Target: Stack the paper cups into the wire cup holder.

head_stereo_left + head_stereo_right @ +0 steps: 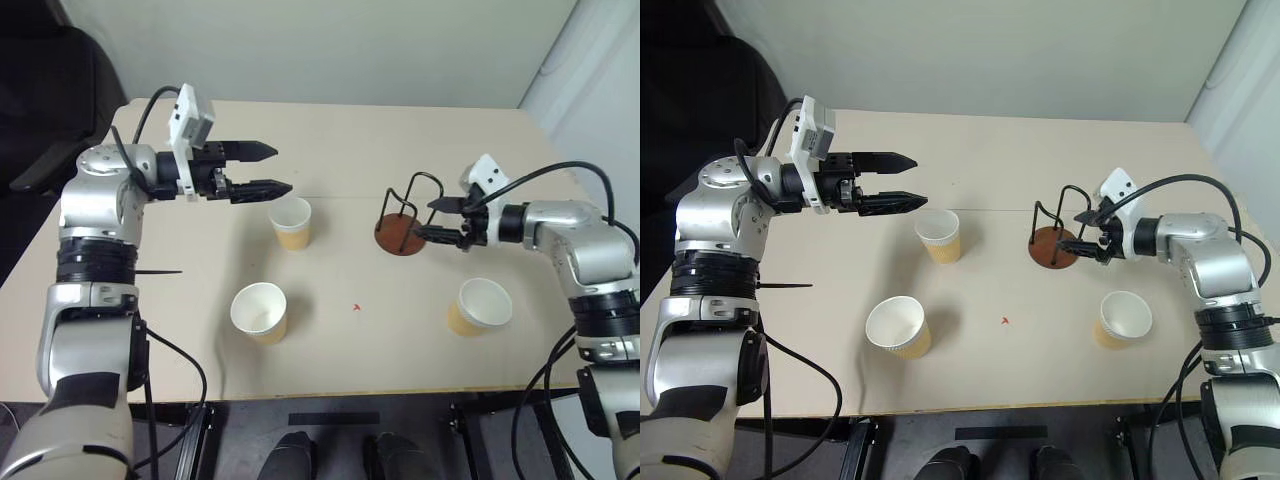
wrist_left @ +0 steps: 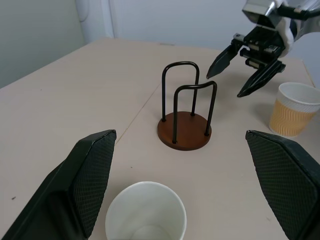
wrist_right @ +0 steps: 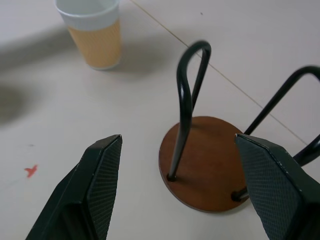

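On the near part of the table (image 1: 330,370), two paper cups are standing upright: the near-left cup (image 1: 260,312) is sitting below and toward the camera from the left gripper (image 1: 276,170), well apart from it, and the near-right cup (image 1: 480,306) is resting nearer than the right gripper (image 1: 432,219), a little to its outer side and apart from it. Between these two cups a small red mark (image 1: 356,307) is showing on the tabletop.

Farther in, the third cup (image 1: 291,222) is being overhung by the left gripper, whose two black fingers are being held spread wide apart, with nothing between them. In the left wrist view the cup's white rim (image 2: 146,211) is lying low between the two finger pads (image 2: 90,172), without either being touched.

Level with it, the wire cup holder (image 1: 404,225) is standing upright on its round reddish-brown base, empty of cups. The right gripper is being held just beside it on the robot's right, its fingers parted partway and gripping nothing; the fingertips are lying close to the black wire loops, and whether contact is being made cannot be told. In the right wrist view the base (image 3: 207,162) and one loop are being framed between the two pads (image 3: 97,185).

Beyond the holder, bare tabletop is stretching away from both grippers to the far edge.
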